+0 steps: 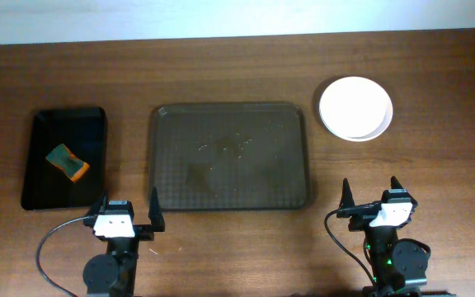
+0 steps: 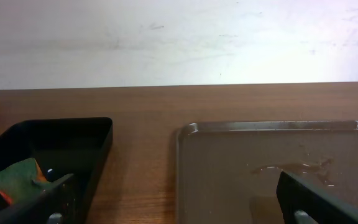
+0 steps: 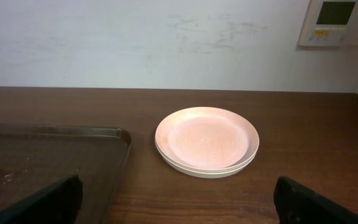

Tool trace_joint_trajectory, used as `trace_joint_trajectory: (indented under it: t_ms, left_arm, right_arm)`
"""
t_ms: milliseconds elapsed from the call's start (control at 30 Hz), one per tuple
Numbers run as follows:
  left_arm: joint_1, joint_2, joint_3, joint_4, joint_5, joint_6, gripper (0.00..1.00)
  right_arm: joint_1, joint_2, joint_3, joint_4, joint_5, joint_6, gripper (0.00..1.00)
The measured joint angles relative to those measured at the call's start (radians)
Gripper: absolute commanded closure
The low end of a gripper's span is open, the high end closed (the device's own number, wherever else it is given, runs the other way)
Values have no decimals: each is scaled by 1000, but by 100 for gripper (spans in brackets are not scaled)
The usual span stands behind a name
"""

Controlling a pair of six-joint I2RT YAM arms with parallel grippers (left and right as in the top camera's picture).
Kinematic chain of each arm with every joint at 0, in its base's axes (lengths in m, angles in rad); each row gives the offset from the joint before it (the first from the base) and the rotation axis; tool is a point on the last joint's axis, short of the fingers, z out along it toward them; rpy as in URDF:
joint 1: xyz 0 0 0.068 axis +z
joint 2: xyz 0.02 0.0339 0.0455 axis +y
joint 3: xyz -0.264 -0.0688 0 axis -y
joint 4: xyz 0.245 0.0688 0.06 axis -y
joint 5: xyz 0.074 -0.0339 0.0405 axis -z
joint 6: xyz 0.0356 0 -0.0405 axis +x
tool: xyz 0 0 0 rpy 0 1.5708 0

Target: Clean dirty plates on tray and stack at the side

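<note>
The plates (image 1: 355, 108) sit stacked on the table to the right of the tray; in the right wrist view the stack (image 3: 206, 141) looks white with a faint pink tint. The dark brown tray (image 1: 231, 157) lies mid-table, holding no plates, with wet streaks on it; it also shows in the left wrist view (image 2: 241, 168) and the right wrist view (image 3: 48, 158). My left gripper (image 1: 128, 214) is open and empty near the tray's front left corner. My right gripper (image 1: 370, 196) is open and empty, in front of the plates.
A smaller black tray (image 1: 64, 157) stands at the left with a green and orange sponge (image 1: 67, 162) in it; both show in the left wrist view, tray (image 2: 73, 140) and sponge (image 2: 17, 179). A white wall lies behind the table.
</note>
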Motion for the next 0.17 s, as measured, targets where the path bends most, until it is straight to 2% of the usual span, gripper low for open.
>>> trace_joint_trajectory:
  t_ms: [167]
  left_arm:
    - [0,0,0,0,0,0,0]
  right_arm:
    - [0,0,0,0,0,0,2]
